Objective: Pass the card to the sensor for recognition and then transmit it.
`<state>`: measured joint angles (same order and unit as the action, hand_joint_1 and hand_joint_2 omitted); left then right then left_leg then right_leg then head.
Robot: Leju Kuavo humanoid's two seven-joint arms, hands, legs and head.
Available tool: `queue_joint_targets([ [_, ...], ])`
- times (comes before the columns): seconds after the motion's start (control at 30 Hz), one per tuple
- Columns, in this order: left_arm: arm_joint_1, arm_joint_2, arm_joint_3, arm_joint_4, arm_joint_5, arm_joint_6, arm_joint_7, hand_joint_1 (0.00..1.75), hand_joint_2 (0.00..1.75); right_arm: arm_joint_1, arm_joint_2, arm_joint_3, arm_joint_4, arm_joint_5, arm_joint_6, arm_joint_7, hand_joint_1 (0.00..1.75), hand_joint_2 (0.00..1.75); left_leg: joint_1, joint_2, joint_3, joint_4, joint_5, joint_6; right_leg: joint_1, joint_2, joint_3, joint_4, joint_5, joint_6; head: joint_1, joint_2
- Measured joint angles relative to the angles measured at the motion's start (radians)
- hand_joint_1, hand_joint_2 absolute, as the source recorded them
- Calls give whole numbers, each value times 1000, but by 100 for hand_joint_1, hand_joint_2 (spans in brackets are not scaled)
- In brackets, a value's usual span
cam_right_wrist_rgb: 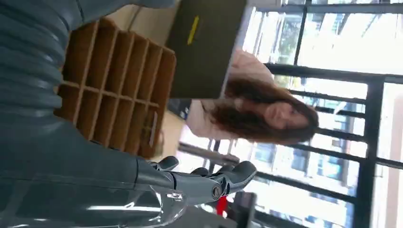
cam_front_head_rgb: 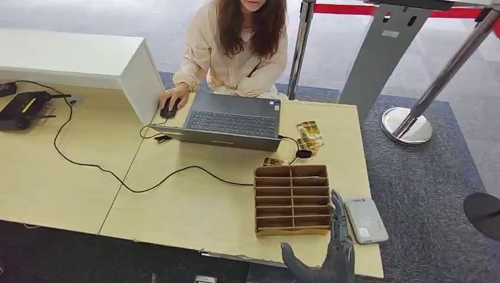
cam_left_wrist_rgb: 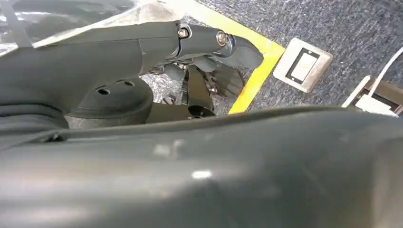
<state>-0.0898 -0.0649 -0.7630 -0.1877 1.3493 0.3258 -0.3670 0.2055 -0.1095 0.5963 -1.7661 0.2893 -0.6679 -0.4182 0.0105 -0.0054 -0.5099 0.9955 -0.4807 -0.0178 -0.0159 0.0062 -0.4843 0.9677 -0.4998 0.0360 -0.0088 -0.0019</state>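
Right hand, empty with fingers extended, raised between the wooden organizer and grey sensor; cards lie close together beside the laptop, so reaching them risks knocking the organizer

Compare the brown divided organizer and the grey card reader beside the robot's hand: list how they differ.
The brown organizer is a wooden box split into many open slots; the grey card reader is a smooth, closed, flat slab. The organizer is the wider and taller; the card reader is slimmer and lower. The organizer sits to the left of the right hand, the card reader to its right, at the table's edge. Both rest on the table's near right corner.
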Motion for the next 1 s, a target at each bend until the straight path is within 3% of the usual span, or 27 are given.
queue_joint_targets([
  [0.13, 1, 5, 0, 0, -3, -8, 0, 0, 0, 25, 33, -89, -81, 240, 0, 91, 0, 175, 0, 0, 0, 0, 0, 0, 0, 0, 0, 0, 0, 0, 0, 0],
  [0.27, 0, 12, 0, 0, -6, -16, 0, 0, 0, 25, 37, -152, -149, 479, -1, 251, 0, 175, 0, 0, 0, 0, 0, 0, 0, 0, 1, 0, 0, 0, 0, 0],
  [0.4, 0, 21, 0, 0, -13, -26, 0, 0, 0, -15, -32, -171, -221, 636, 3, 496, 0, 175, -1, 0, 1, 0, 0, 0, -1, 0, 1, 0, 1, 1, 0, 0],
  [0.5, 0, 28, 0, 0, -17, -33, 3, 0, 0, -61, -101, -177, -272, 661, 44, 606, 0, 175, -1, 1, 1, 0, 0, 0, -1, 0, 1, 0, 1, 1, 0, 0],
  [0.67, 0, 35, 0, 0, -23, -42, 3, 0, 0, -125, -192, -193, -326, 689, 156, 658, 0, 175, -1, 0, 1, 0, 0, 0, -2, 0, 1, 0, 1, 1, 0, 0],
  [0.9, -1, 41, -5, 0, -47, -66, 9, 0, 0, -282, -305, -185, -363, 862, 519, 708, 0, 175, -1, 0, 1, 0, 0, 0, -1, 0, 1, 0, 1, 1, 0, 0],
  [1.0, 0, 44, -8, 0, -51, -76, 9, 0, 0, -348, -329, -161, -362, 869, 594, 710, 0, 175, -1, 0, 1, 0, 0, 0, -1, 0, 1, 1, 1, 1, 0, 0],
])
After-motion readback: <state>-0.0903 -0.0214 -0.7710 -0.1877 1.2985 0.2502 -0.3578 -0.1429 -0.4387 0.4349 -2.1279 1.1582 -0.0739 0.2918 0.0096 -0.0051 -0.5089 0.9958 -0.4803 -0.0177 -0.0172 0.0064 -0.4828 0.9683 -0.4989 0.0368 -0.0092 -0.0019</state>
